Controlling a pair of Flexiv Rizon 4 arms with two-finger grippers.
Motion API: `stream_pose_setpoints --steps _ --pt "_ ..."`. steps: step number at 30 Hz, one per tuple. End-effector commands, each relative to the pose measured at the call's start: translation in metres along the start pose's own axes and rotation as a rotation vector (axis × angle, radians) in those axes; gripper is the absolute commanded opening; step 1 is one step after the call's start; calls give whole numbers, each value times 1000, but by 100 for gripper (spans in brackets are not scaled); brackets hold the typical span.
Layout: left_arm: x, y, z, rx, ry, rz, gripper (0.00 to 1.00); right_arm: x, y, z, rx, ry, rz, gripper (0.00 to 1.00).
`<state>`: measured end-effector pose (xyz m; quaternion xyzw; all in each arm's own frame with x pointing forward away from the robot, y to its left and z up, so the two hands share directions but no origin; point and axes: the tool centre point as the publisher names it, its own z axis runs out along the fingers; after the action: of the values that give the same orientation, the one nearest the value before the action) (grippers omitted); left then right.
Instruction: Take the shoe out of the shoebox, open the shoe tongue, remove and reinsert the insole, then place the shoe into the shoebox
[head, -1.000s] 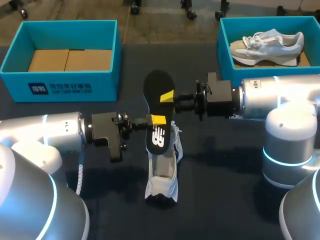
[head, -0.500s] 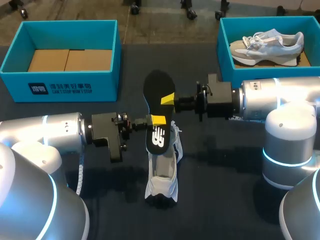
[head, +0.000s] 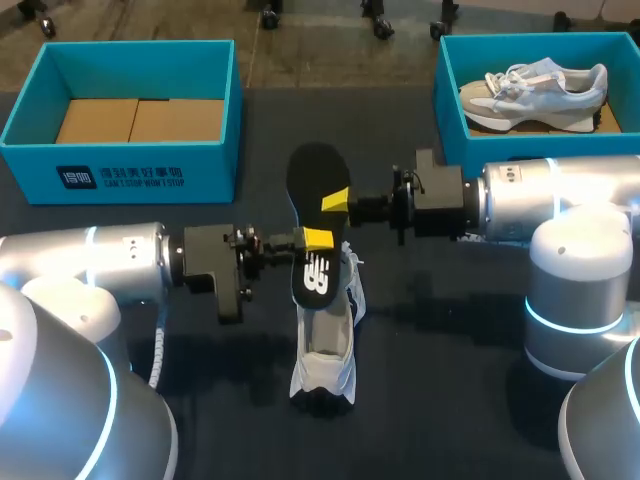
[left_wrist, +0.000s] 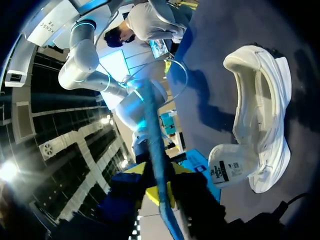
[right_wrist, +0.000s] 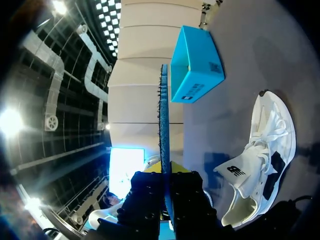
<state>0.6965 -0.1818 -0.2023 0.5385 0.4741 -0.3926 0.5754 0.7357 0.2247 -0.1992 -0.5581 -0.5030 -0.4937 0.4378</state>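
A black insole (head: 315, 175) is held flat over the middle of the table, seen edge-on in both wrist views (left_wrist: 159, 165) (right_wrist: 164, 115). My right gripper (head: 336, 197) (right_wrist: 166, 170) is shut on its right edge near the toe half. My left gripper (head: 316, 240) (left_wrist: 159, 187) sits at the insole's left edge nearer the heel, its yellow fingers slightly apart with the insole between them. Below the insole a white shoe (head: 325, 345) (left_wrist: 260, 125) (right_wrist: 260, 150) lies on the dark table, its tongue pulled open and its inside bare.
A teal shoebox (head: 130, 165) (right_wrist: 197, 65) with a cardboard floor stands at the back left. Another teal box (head: 450, 110) at the back right holds a grey-white shoe (head: 535, 92). A white cable (head: 160, 340) trails by my left arm.
My right gripper has closed onto the insole's edge. My left gripper's fingers have loosened. The insole and shoe have stayed in place.
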Motion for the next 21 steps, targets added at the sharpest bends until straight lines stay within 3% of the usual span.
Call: stream_pose_setpoints --steps 1,7,11,14,21 --pt "-13 10 -17 65 22 -30 100 -4 -1 0 0 -1 -2 0" --pt "-17 22 -41 221 192 -46 100 -9 -3 -2 -2 -2 -3 0" --pt "-20 36 -61 247 371 -2 100 -13 -4 -3 0 -4 -3 0" --pt "-24 51 -76 285 424 23 100 -16 -5 -4 0 2 2 0" --pt "-24 51 -76 285 424 23 100 -18 -5 -5 1 13 7 0"
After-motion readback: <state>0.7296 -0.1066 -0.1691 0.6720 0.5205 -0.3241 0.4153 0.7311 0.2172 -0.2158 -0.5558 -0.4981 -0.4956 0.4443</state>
